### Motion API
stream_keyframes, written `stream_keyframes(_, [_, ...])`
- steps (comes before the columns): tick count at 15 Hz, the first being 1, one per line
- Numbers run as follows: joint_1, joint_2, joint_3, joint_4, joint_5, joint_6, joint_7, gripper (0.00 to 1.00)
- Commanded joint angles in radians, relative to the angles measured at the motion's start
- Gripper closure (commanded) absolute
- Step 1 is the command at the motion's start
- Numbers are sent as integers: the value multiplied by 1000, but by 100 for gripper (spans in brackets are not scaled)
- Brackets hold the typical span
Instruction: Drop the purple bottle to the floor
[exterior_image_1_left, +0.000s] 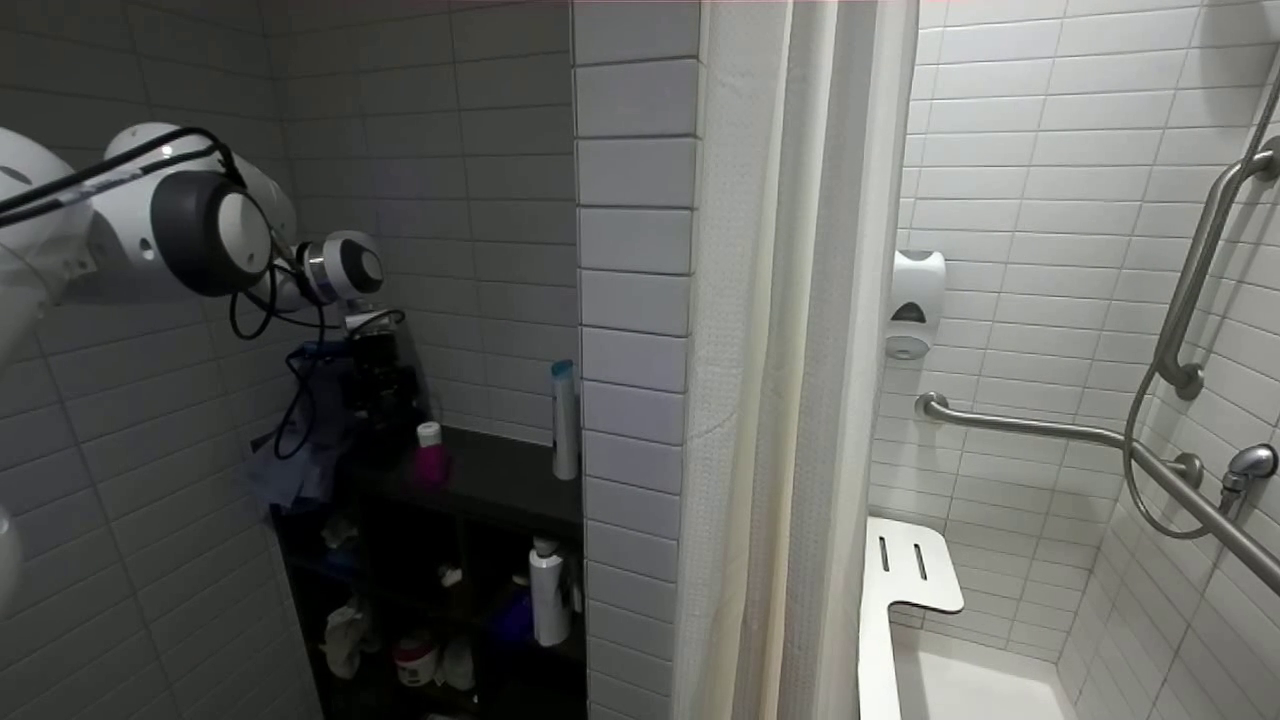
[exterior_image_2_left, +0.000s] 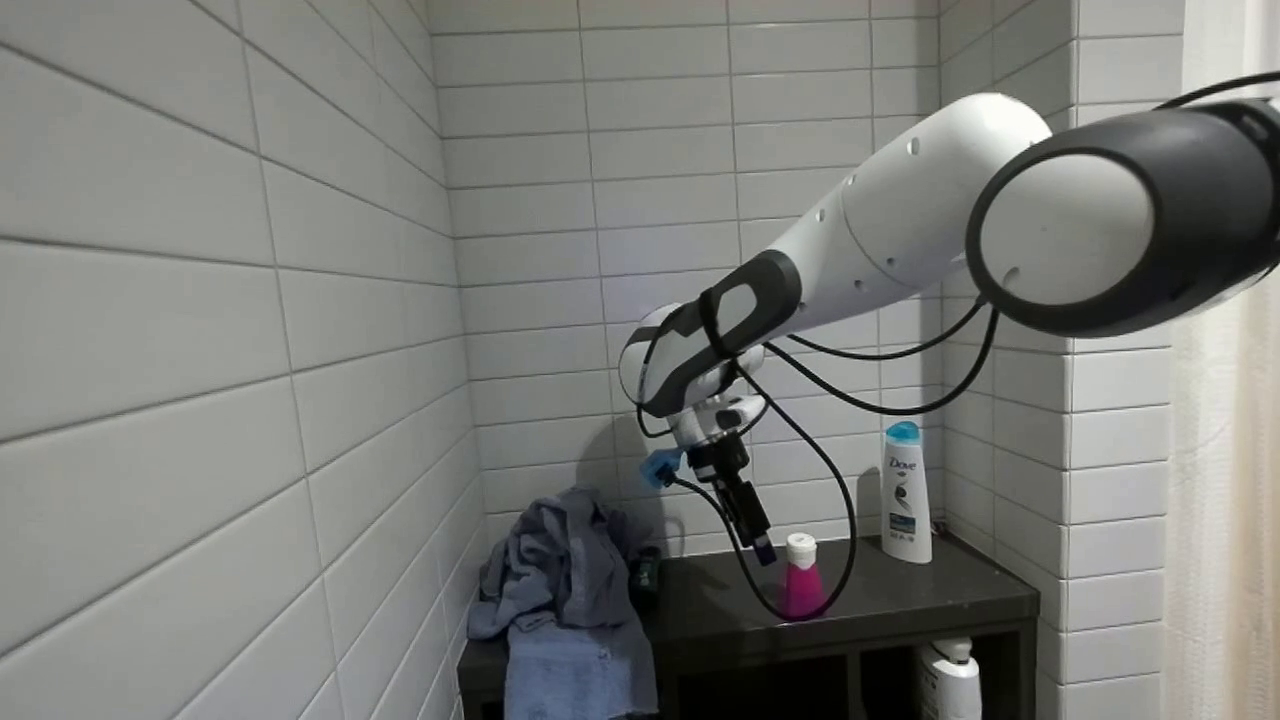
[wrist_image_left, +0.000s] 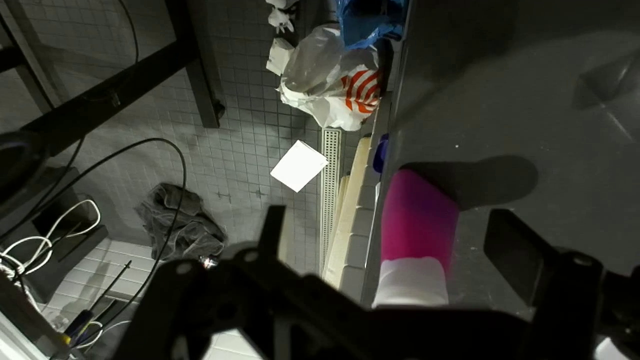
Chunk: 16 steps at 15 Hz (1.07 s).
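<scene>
Where the dark shelf (exterior_image_2_left: 965, 583) breaks off on the near side, the purple bottle (exterior_image_2_left: 802, 590) stands upright just beside the edge, and the wrist view looks past it down to tiled floor (wrist_image_left: 245, 165). Room lies on either hand, with a blue-grey towel (exterior_image_2_left: 575, 570) to the left and a white shampoo bottle (exterior_image_2_left: 905, 505) to the right; a tiled wall (exterior_image_2_left: 680, 200) bounds the far side. The gripper (wrist_image_left: 387, 218) has its fingers (wrist_image_left: 515, 255) spread wide; the bottle shows between them in the wrist view, with a gap on each side.
</scene>
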Motion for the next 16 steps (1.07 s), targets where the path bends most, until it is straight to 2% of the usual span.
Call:
stream_keyframes(1, [38,13,-32,42,-55,-53,30,0])
stream_keyframes(6, [86,27,-52,65,-152,-118,22,0])
stream_keyframes(11, [112,60,-66,95,-199,-173,17,0])
stream_keyframes(16, [139,138,-91,179,-296,-307,3,0])
